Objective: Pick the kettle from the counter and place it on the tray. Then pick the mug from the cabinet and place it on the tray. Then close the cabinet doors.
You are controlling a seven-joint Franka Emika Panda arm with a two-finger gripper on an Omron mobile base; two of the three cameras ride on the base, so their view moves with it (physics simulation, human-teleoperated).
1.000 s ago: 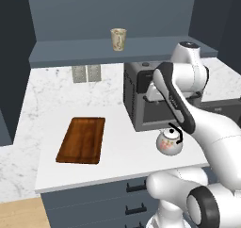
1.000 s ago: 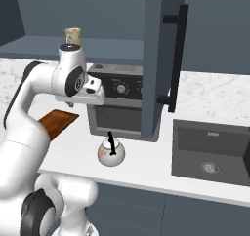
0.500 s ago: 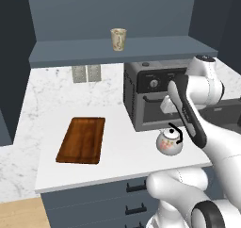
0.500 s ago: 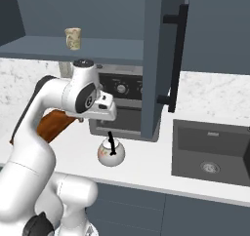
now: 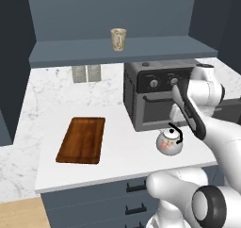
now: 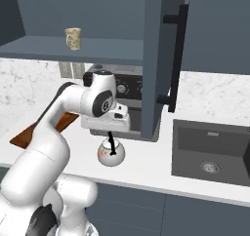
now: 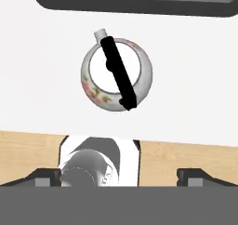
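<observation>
The silvery-white kettle [image 5: 168, 142] with its black arched handle stands on the marble counter [image 5: 117, 154], just in front of the toaster oven. My gripper [image 7: 118, 175] hangs straight above the kettle [image 7: 116, 74], looking down on it, jaws open wide and empty. In the right base view my hand [image 6: 108, 124] is just over the kettle [image 6: 111, 152]. The reddish-brown tray [image 5: 81, 139] lies bare on the counter to the left. The beige mug [image 5: 118, 38] stands on the cabinet shelf [image 5: 150, 50]. One cabinet door [image 6: 158, 59] stands open with its black bar handle [image 6: 177, 54].
A dark toaster oven [image 5: 157, 97] sits right behind the kettle, under the shelf. The open door's lower edge hangs close to my hand on the right. A dark sink [image 6: 210, 149] is set into the counter further right. Two wall outlets [image 5: 86, 73] are behind the tray.
My arm has swung down from shelf height, in front of the oven, to just above the kettle. The jaws stayed open. The kettle, tray and mug have not moved.
</observation>
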